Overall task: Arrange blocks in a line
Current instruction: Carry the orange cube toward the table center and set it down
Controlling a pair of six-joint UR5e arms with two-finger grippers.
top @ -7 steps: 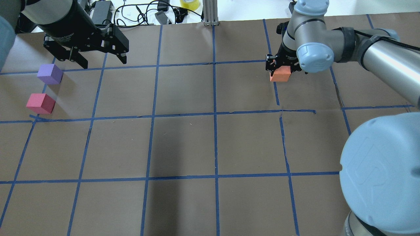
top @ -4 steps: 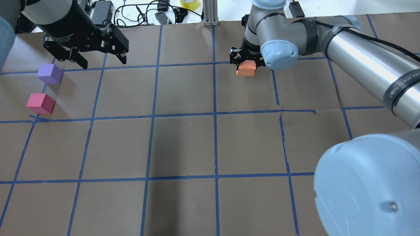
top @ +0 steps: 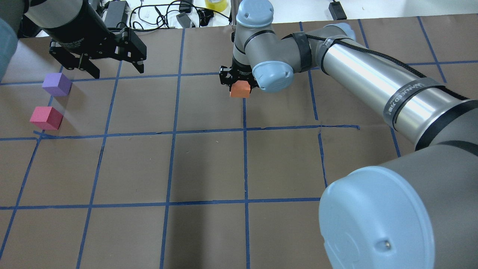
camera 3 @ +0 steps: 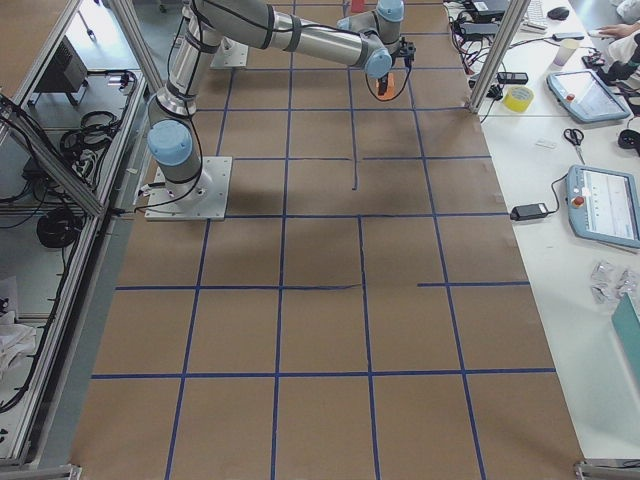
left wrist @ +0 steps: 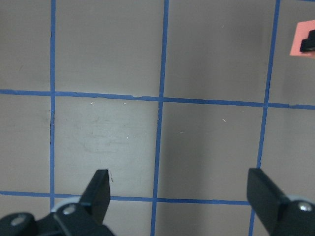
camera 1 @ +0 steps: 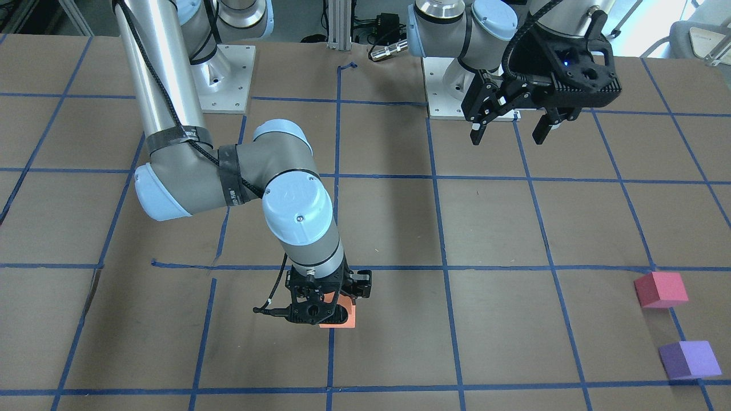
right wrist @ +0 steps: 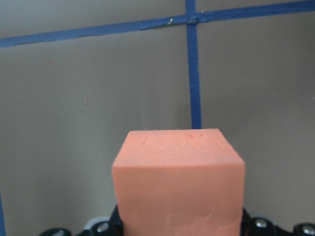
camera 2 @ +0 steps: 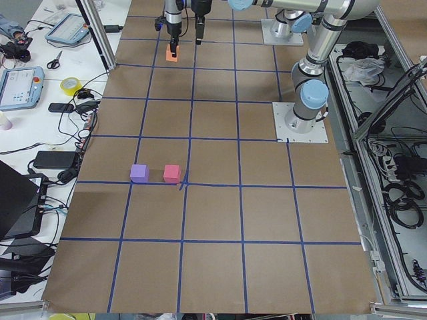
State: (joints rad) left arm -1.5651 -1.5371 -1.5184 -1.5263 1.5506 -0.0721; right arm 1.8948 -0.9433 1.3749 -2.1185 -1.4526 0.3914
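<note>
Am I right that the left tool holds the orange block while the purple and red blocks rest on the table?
Not quite: the right tool holds the orange block, as the overhead view shows; the left tool is open and empty.

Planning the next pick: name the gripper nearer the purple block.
Left. The left gripper hangs open, raised, nearer the purple block than the right one; the right gripper, shut on the orange block, is mid-table.

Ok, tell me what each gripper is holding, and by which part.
The right gripper holds the orange block, clamped at its upper part, with the lower part sticking out; the exact finger contact is hidden. The left gripper is open and empty.
</note>
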